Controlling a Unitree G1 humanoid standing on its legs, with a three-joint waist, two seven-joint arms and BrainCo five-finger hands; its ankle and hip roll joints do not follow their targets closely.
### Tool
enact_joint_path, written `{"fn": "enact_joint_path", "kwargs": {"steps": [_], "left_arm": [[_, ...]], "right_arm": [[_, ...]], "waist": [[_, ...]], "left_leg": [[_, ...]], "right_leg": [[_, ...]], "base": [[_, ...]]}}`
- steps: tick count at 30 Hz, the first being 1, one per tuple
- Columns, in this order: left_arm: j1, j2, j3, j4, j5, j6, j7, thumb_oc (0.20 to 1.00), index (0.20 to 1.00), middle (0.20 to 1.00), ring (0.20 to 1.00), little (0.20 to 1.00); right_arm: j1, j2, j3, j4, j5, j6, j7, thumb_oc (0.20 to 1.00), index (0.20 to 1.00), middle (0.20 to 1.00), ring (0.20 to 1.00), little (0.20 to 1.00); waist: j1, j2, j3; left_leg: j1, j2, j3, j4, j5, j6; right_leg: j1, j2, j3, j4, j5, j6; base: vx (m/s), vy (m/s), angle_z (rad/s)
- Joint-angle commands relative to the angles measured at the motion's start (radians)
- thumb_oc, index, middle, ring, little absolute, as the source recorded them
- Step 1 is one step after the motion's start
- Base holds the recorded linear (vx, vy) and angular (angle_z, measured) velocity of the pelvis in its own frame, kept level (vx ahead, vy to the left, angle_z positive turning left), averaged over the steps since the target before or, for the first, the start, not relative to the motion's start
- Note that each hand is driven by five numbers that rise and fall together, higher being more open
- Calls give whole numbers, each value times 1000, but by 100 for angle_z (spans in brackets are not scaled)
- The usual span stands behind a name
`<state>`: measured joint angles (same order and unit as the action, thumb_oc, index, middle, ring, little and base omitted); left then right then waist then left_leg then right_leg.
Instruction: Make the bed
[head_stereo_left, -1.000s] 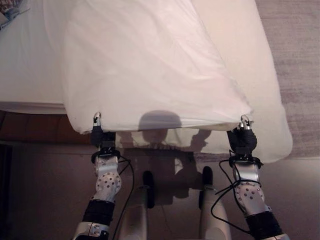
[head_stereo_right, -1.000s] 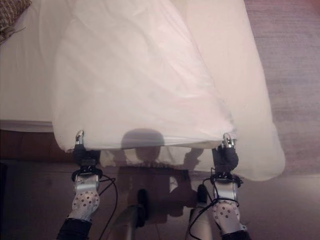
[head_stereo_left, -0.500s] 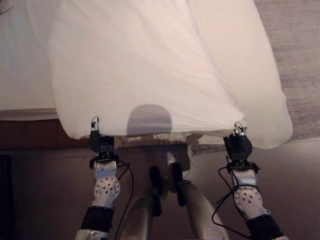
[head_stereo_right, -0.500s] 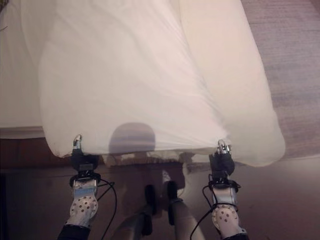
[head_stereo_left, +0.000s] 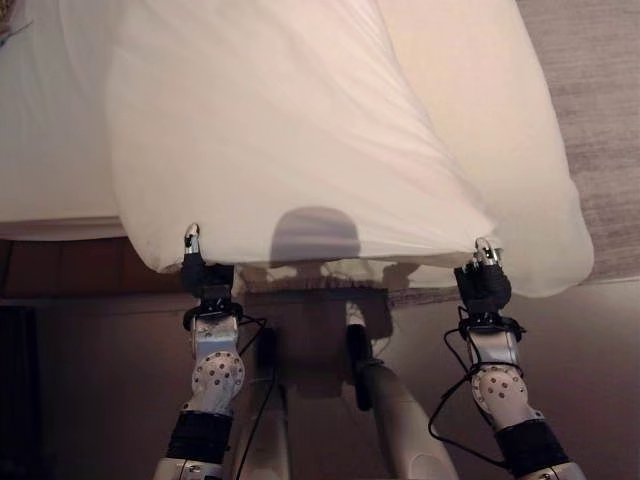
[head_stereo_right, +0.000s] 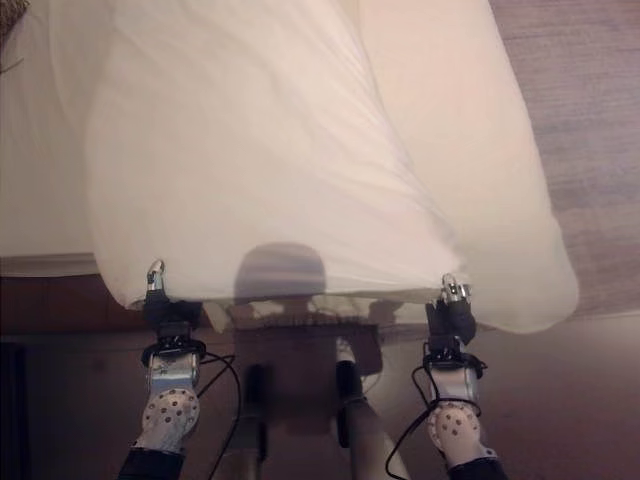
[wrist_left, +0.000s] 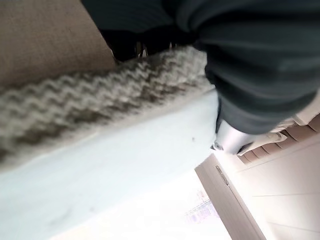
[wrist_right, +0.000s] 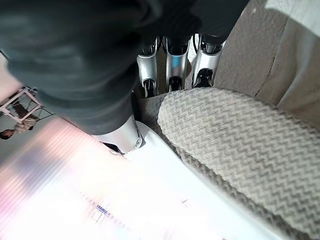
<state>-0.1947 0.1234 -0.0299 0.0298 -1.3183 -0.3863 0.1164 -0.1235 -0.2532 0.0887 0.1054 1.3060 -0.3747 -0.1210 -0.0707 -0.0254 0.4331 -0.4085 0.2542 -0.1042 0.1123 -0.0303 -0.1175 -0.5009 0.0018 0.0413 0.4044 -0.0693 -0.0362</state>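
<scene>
A white blanket (head_stereo_left: 290, 130) lies stretched over the bed, its near edge held up at the bed's foot. My left hand (head_stereo_left: 200, 272) is shut on that edge's left corner and my right hand (head_stereo_left: 483, 285) on its right corner. In the right wrist view the fingers (wrist_right: 170, 65) curl under the blanket's beige knitted underside (wrist_right: 235, 135), with the thumb (wrist_right: 122, 135) pressed on the white top. The left wrist view has the thumb (wrist_left: 232, 140) on white cloth beside the knitted layer (wrist_left: 100, 107). A second white fold (head_stereo_left: 510, 150) lies along the right side.
The mattress's white sheet (head_stereo_left: 50, 150) is bare at the left, with the dark wooden bed frame (head_stereo_left: 70, 262) below it. Grey carpet (head_stereo_left: 600, 90) runs along the bed's right side. A patterned thing (head_stereo_left: 8, 15) peeks in at the far left corner.
The view has shifted slightly. Both hands keep their hold on the blanket's near corners. The blanket has sunk flatter onto the bed and its left side has spread out.
</scene>
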Motion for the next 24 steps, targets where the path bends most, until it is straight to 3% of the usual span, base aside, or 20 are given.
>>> {"fn": "enact_joint_path", "kwargs": {"steps": [1,2,3,5,6,7,8,9,10,12,13,15,16,17,18,19,21,24], "left_arm": [[46,72,46,-100,39,-81,-36,200,200,200,200,200],[46,72,46,-100,39,-81,-36,200,200,200,200,200],[30,98,9,-75,32,-57,-48,200,200,200,200,200],[30,99,9,-75,32,-57,-48,200,200,200,200,200],[51,103,-1,-53,28,-41,-63,200,200,200,200,200],[64,109,4,-63,35,-40,-68,200,200,200,200,200],[64,109,4,-63,35,-40,-68,200,200,200,200,200],[68,107,9,-59,54,-34,-68,200,200,200,200,200],[67,107,9,-59,54,-34,-68,200,200,200,200,200],[48,99,1,-41,56,-19,-62,200,200,200,200,200],[59,90,-4,-50,72,-3,-62,200,200,200,200,200],[60,89,-4,-51,73,-3,-62,200,200,200,200,200],[69,89,-10,-62,86,-6,-46,200,200,200,200,200],[69,89,-10,-62,86,-6,-46,200,200,200,200,200],[66,88,-19,-58,97,-5,-36,200,200,200,200,200],[69,85,-26,-57,95,-3,-37,200,200,200,200,200],[75,73,-33,-56,89,-5,-39,200,200,200,200,200],[95,47,-40,-64,74,-15,-46,200,200,200,200,200]], "right_arm": [[31,-27,-42,-43,-22,-77,-4,200,200,200,200,200],[31,-27,-42,-43,-22,-77,-4,200,200,200,200,200],[46,-3,-55,-37,-4,-78,-1,200,200,200,200,200],[45,-2,-55,-37,-4,-78,-1,200,200,200,200,200],[45,15,-50,-18,8,-64,4,200,200,200,200,200],[42,25,-40,-25,2,-54,4,200,200,200,200,200],[43,25,-40,-25,2,-54,4,200,200,200,200,200],[33,39,-18,-17,15,-52,15,200,200,200,200,200],[32,39,-18,-16,15,-52,15,200,200,200,200,200],[43,39,-21,-6,30,-62,19,200,200,200,200,200],[63,40,-23,0,42,-68,28,200,200,200,200,200],[64,40,-23,0,42,-68,29,200,200,200,200,200],[81,49,-21,5,58,-78,37,200,200,200,200,200],[81,49,-21,5,58,-78,37,200,200,200,200,200],[92,49,-25,18,65,-84,37,200,200,200,200,200],[100,45,-30,15,65,-83,39,200,200,200,200,200],[120,36,-35,6,57,-83,32,200,200,200,200,200],[120,11,-43,11,30,-77,15,200,200,200,200,200]], "waist": [[2,28,-73],[2,28,-73],[-11,6,-72],[-12,7,-77],[-10,3,-86],[2,-2,-91],[2,-2,-92],[4,4,-88],[3,3,-90],[-23,3,-90],[-33,-2,-93],[-34,-3,-90],[-42,-10,-91],[-42,-10,-91],[-54,-3,-95],[-61,2,-96],[-76,15,-98],[-73,27,-96]], "left_leg": [[0,-63,46,-49,176,9],[0,-63,45,-49,176,9],[-62,-160,87,175,43,27],[-72,-161,85,179,44,28],[-73,-210,117,225,-13,70],[-65,-204,145,222,-23,80],[-65,-204,145,222,-23,80],[-23,-232,186,171,-21,93],[-26,-234,187,169,-19,94],[5,-278,198,119,-1,98],[29,-312,203,65,16,98],[37,-313,203,58,18,98],[61,-347,197,10,32,100],[61,-347,197,10,32,100],[80,-372,185,-14,34,106],[86,-383,179,-17,33,111],[92,-396,168,-5,20,116],[45,-398,198,141,-15,91]], "right_leg": [[41,-81,55,-97,47,175],[41,-81,55,-97,47,175],[122,-210,80,-225,164,231],[116,-211,79,-227,167,232],[135,-283,56,-302,299,222],[129,-304,-12,-332,321,218],[128,-304,-12,-332,321,218],[126,-244,-72,-299,226,199],[122,-246,-71,-298,227,199],[80,-90,2,-251,126,167],[68,-11,-2,-238,106,144],[72,-12,-3,-236,103,144],[71,55,0,-246,106,136],[71,55,0,-246,106,136],[55,105,38,-245,114,131],[48,121,53,-243,119,128],[52,116,78,-248,124,124],[86,86,61,-249,122,117]], "base": [[30,411,3],[145,758,-6],[122,572,-21],[118,528,83],[166,651,111],[166,651,29],[138,718,-60],[86,546,-99],[111,679,-125],[70,328,-39],[70,260,13],[51,101,17],[56,70,30],[115,91,36],[90,19,10],[118,22,21],[113,-42,32],[58,-101,15]]}}
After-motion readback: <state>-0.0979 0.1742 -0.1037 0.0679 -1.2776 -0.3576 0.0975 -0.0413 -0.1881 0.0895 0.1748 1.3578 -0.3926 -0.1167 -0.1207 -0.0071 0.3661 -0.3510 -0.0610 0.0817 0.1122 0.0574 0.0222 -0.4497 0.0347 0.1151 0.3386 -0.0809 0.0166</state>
